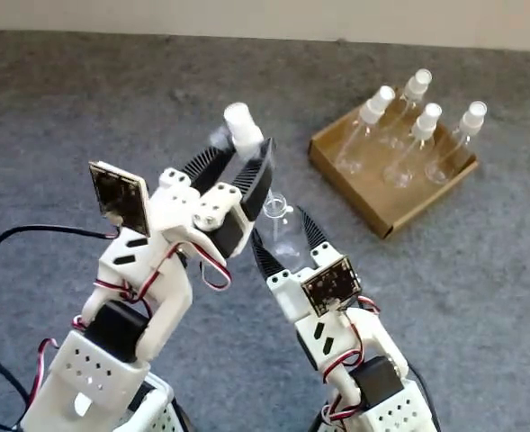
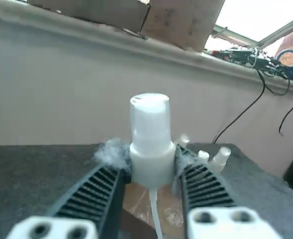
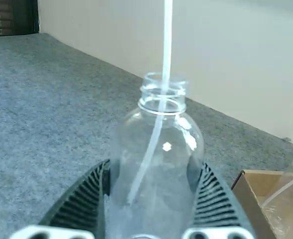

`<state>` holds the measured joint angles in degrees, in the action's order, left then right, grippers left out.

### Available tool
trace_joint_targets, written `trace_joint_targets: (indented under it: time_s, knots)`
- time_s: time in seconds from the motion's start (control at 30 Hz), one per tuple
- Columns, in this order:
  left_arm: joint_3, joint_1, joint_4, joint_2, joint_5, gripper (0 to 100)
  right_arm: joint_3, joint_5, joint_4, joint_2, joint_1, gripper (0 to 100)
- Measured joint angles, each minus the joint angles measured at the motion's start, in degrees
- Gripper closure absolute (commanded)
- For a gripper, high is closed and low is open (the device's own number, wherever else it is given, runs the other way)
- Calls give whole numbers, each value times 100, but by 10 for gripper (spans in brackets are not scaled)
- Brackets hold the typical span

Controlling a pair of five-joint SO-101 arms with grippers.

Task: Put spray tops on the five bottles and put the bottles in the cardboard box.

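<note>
Item 1. My left gripper point(image 1: 245, 144), left of centre over the grey carpet point(image 1: 67, 117). The fingers are closed partway around the white collar of one spray top point(image 1: 240, 124), gripping it on both sides. From the left wrist the gripper point(image 2: 151, 174) holds the spray top point(image 2: 149, 134) upright, with its thin dip tube point(image 2: 155, 214) hanging straight down between the fingers.

Item 2. My right gripper point(image 1: 280, 229), just right of the first and lower. It is spread wide enough to take the body of a clear bottle point(image 1: 278, 214) and is pressed against its sides. From the right wrist the gripper point(image 3: 153, 199) holds the bottle point(image 3: 156, 164) with its open neck up. The dip tube point(image 3: 158, 99) passes down through that neck into the bottle (the top itself sits above the mouth, not seated).

Item 3. Cardboard box point(image 1: 372, 211), well to the right on the carpet, apart from both arms. It holds four capped bottles point(image 1: 413, 144) lying side by side, white tops pointing away from me. A corner of the box point(image 3: 250, 194) shows in the right wrist view, beside the held bottle.
</note>
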<state>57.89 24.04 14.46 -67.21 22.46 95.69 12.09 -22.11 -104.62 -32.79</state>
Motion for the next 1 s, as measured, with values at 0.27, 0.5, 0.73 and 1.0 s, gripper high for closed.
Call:
trace_joint_targets:
  time_s: [0.27,0.5,0.73,1.0]
  knots:
    - [703,290,-44,-9,-18,951,0,0,-9,9,9,932]
    - [844,826,-44,0,-26,950,0,-9,-18,9,35,932]
    - [835,835,343,-35,-35,761,0,-9,-18,9,35,932]
    - [844,835,519,0,-35,730,0,-9,-18,9,97,932]
